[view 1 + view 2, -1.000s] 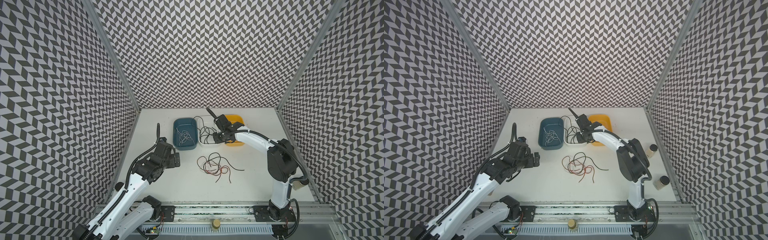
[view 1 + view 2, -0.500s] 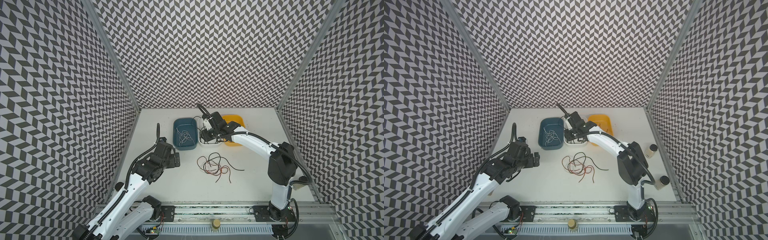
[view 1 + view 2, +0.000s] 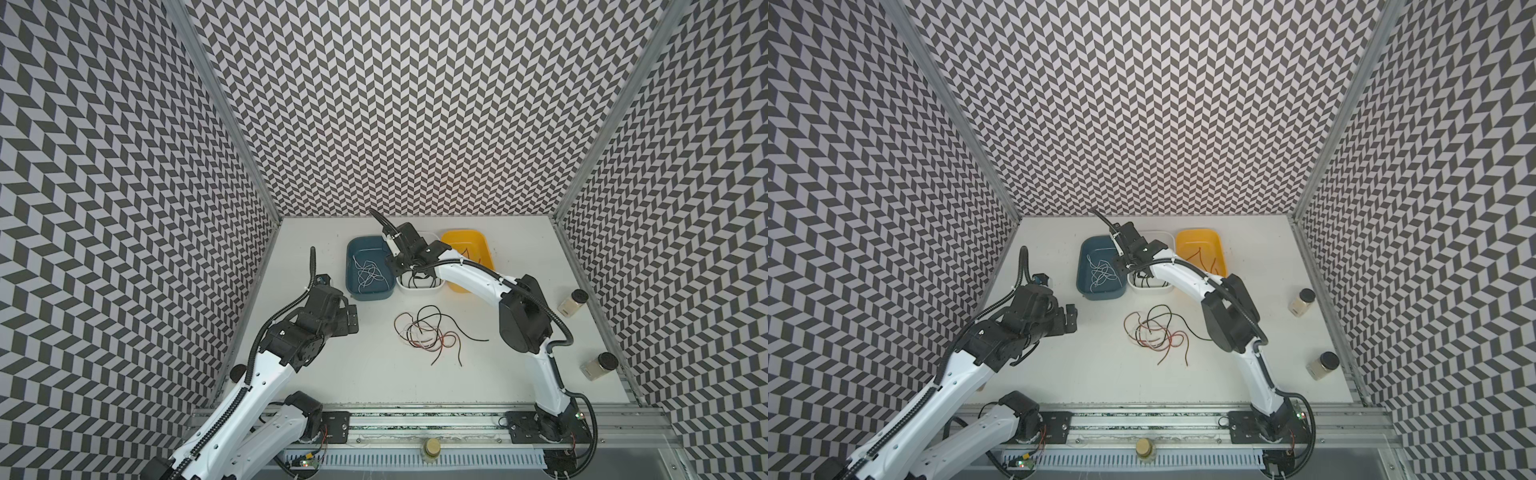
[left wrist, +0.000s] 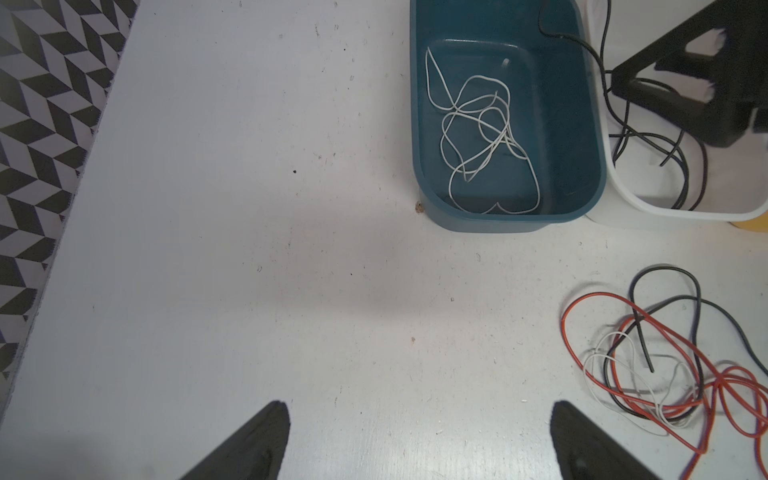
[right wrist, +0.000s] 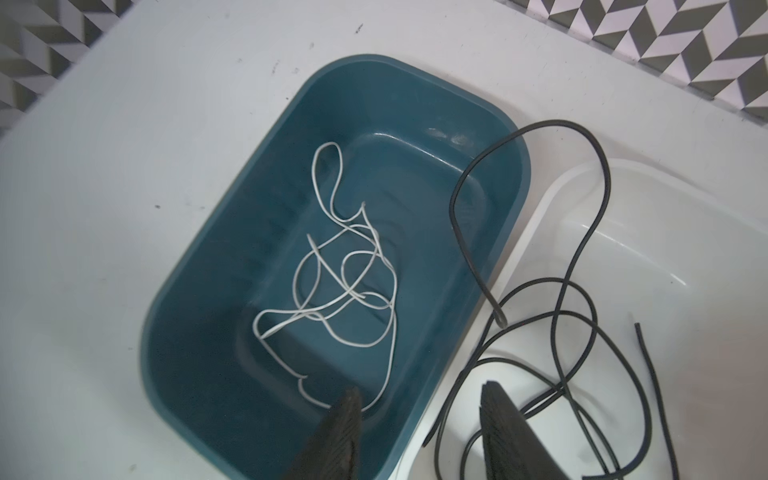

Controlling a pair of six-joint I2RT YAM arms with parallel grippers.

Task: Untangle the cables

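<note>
Loose tangle of cables [image 3: 424, 338], black, white and red-orange, on the bare table in front of the white tray [image 3: 419, 291]; its longer spread runs roughly parallel to that tray's front wall. The left gripper [image 4: 415, 436] hovers over the table in front of and to the left of the white tray, jaws at full spread and empty. The tangle lies near it on its right, so this arm is judged the nearer for the coming pick. The right gripper [image 5: 419, 424] hangs above the white tray's left rim, where the blue tray [image 5: 187, 291] adjoins; its jaws stand partly apart with nothing clamped between them. The wrist views show a black cable [image 5: 457, 208] looping out of the white tray over the blue tray's rim, beside the sorted white cables [image 5: 345, 270]; in both top views the arm largely hides this. Only the top views show red-orange strands in the yellow tray [image 3: 1187, 241], right of the white tray.
</note>
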